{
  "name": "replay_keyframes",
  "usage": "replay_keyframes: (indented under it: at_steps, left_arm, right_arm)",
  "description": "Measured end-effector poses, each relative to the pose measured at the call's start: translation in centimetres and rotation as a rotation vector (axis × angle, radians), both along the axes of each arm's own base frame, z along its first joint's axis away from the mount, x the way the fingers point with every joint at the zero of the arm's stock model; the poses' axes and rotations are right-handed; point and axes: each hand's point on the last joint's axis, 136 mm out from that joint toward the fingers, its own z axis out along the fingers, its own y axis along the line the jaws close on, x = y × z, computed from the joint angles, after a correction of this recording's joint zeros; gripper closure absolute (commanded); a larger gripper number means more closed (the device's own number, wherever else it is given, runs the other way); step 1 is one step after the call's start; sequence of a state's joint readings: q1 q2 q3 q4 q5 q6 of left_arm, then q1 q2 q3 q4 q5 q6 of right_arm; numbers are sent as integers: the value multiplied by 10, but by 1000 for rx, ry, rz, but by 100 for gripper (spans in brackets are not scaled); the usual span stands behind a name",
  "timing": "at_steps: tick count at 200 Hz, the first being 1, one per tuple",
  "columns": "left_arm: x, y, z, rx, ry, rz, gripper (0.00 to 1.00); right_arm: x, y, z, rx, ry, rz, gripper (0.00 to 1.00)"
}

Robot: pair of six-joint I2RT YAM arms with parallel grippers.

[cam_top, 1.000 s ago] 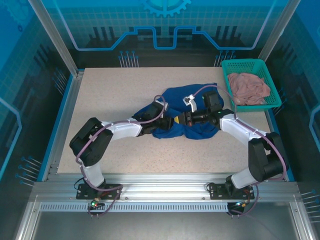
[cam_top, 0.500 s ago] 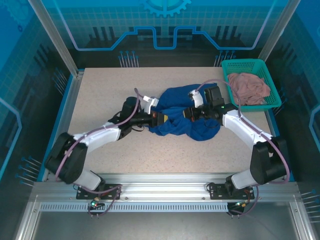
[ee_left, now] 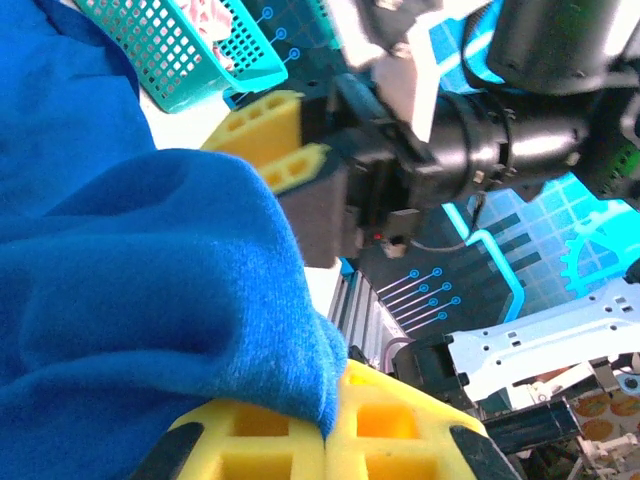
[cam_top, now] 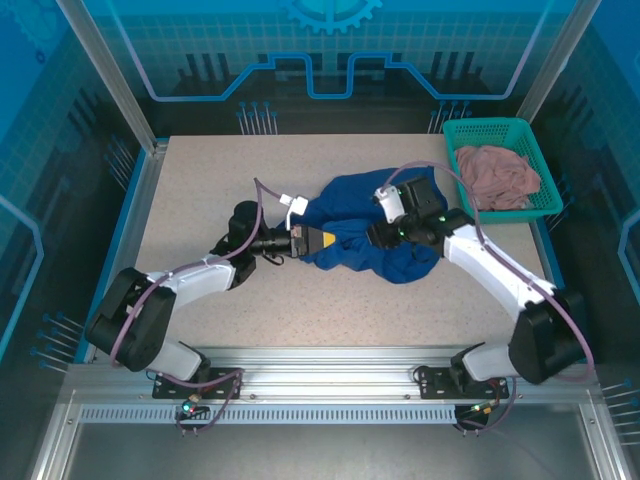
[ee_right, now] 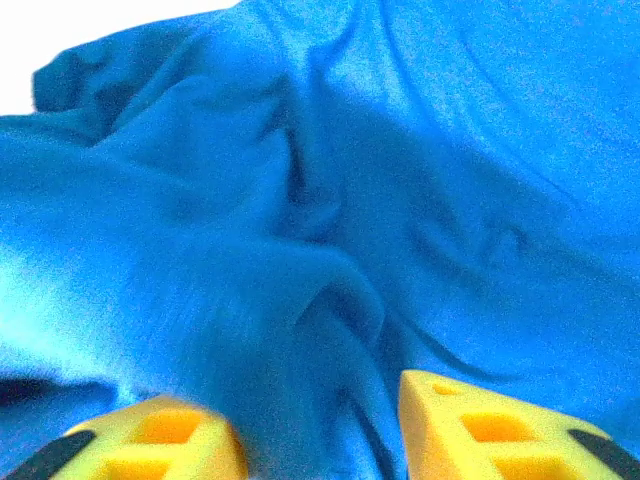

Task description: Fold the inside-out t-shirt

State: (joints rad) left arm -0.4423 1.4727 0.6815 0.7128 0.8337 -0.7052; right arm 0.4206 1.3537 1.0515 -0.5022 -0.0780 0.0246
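The inside-out t-shirt (cam_top: 400, 258) lies crumpled in a royal-blue heap at the middle of the table. My left gripper (cam_top: 328, 241) is at its left edge. In the left wrist view its yellow fingers (ee_left: 400, 420) are pressed together on a corner of the blue cloth (ee_left: 130, 280). My right gripper (cam_top: 378, 236) hangs low over the heap's middle, facing the left one. Its yellow fingers (ee_right: 490, 430) stand apart, with a raised fold of the t-shirt (ee_right: 400, 150) between them, ungripped.
A teal basket (cam_top: 490, 128) holding a dusty-pink garment (cam_top: 497, 172) stands at the back right corner, close behind the right arm. Bare speckled table (cam_top: 220, 170) stretches to the left and front of the shirt. Blue enclosure walls ring the table.
The left gripper shut on the shirt's edge and drew back to the left with it. The right gripper, shut before, has opened over the heap.
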Motion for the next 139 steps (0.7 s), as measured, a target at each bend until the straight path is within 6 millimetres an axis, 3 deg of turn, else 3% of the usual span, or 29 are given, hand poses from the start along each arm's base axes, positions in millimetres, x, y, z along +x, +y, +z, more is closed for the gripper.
replay_keyframes:
  at_steps: [28, 54, 86, 139]
  left_arm:
    - [1, 3, -10, 42, 18, 22, 100]
    - [1, 4, -16, 66, 35, 28, 100]
    - [-1, 6, -16, 79, 32, 34, 100]
    - [-2, 7, -15, 84, 31, 38, 100]
  right_arm:
    - [-30, 8, 31, 92, -102, 104, 52]
    - [-44, 39, 45, 154, -175, 245, 62]
    - [-52, 69, 33, 183, -176, 364, 63]
    - [-29, 86, 3, 165, -168, 387, 54]
